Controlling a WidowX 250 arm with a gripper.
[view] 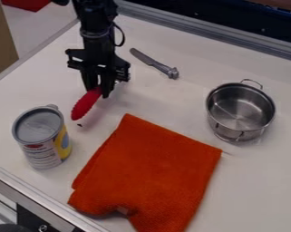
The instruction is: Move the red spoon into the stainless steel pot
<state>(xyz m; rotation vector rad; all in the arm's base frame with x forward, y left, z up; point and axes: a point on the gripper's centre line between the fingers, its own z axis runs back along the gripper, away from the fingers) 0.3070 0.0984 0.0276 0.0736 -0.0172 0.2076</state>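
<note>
At the left edge stands a brown panel [1, 43], cut off by the frame, so what it belongs to cannot be told. A red thing [27, 3] beyond the table's far left corner is cropped at the top, its shape unclear. Nearer, a can [41, 138] stands upright on the table [262, 181] with a grey lid [38, 124]; its label [61, 144] is white, yellow and red, with a block of fine print on the near side, and the rest of the wrap is turned away. A tiny dark speck [80, 125] lies just beside it, too small to identify.

Next comes the red spoon [84, 107], slanting down to the left from the gripper [98, 92], whose fingers are closed on it and cover part of it. Whether its low end touches the table cannot be told. It is outside the pot, well apart from it.

The folded orange cloth [153, 172] runs off the bottom edge, a small pale tag [123, 210] near its lower left; no writing can be made out there. Behind it a silver knife [152, 62] lies flat. At right sits the steel pot [240, 108], open, its near wall hiding part of the inside.
</note>
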